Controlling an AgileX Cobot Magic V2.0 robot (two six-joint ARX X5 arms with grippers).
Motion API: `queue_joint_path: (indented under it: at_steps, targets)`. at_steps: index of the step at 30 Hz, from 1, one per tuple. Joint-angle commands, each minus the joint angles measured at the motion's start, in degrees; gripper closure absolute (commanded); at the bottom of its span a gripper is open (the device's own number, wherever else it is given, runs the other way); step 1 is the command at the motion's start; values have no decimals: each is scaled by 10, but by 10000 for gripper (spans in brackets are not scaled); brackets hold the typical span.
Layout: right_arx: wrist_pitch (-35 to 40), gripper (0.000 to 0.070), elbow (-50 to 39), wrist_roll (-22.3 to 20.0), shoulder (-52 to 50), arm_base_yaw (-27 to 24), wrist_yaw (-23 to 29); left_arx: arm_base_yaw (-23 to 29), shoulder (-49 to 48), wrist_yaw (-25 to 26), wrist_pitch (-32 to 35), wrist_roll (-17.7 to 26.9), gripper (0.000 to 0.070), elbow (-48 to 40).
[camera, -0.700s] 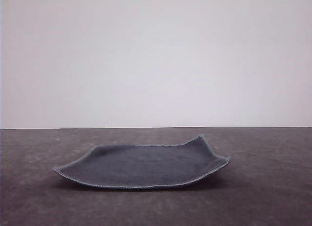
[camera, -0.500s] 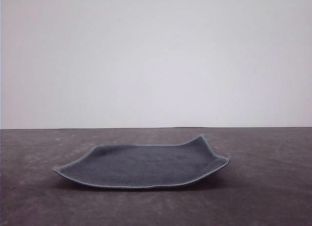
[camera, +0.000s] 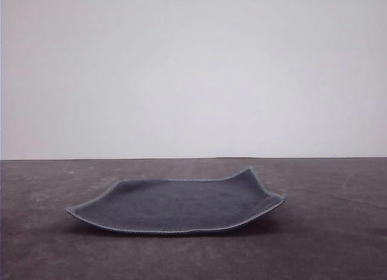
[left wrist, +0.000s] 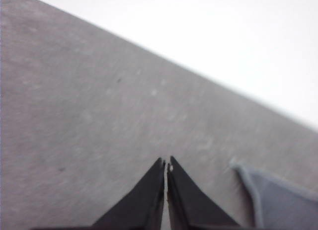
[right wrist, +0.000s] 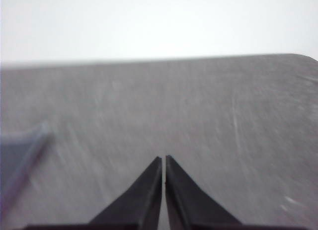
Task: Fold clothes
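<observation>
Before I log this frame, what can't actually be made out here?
- Underside of the cloth: front view, hidden by its own grey top face on the table.
- Most of the cloth: left wrist view, cut off by the picture edge near the shut left gripper.
- Cloth corner detail: right wrist view, motion-blurred and cropped, beside the shut right gripper.

Front view sits low, facing the cloth [camera: 175, 206]; both blurred wrist views share its corners.
</observation>
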Motion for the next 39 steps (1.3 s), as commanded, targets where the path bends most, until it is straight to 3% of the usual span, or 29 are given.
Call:
queue_joint_path:
  at_steps: [1,4,8,15,20,28,32,39]
  targets:
    - [41,689,0,94,0,-1,-1,0,-1,5,18,-61,700,2]
    - [78,690,15,126,0,-1,-6,0,-1,9,35,-60,700,27]
    - [24,695,72,138,0,-1,-15,0,3,9,12,-31,697,83]
    - [-136,695,188,134,25,0,-16,0,83,8,-178,57,697,241]
    - [-218,695,249,130,80,0,-51,0,176,18,-288,96,697,332]
    - [-295,695,303,40,203,3,-156,-1,312,106,-367,124,697,408]
    - [-292,695,306,27,243,36,-170,-30,349,118,-369,130,697,413]
    - [-282,695,306,-3,276,121,-159,-126,368,118,-349,235,697,414]
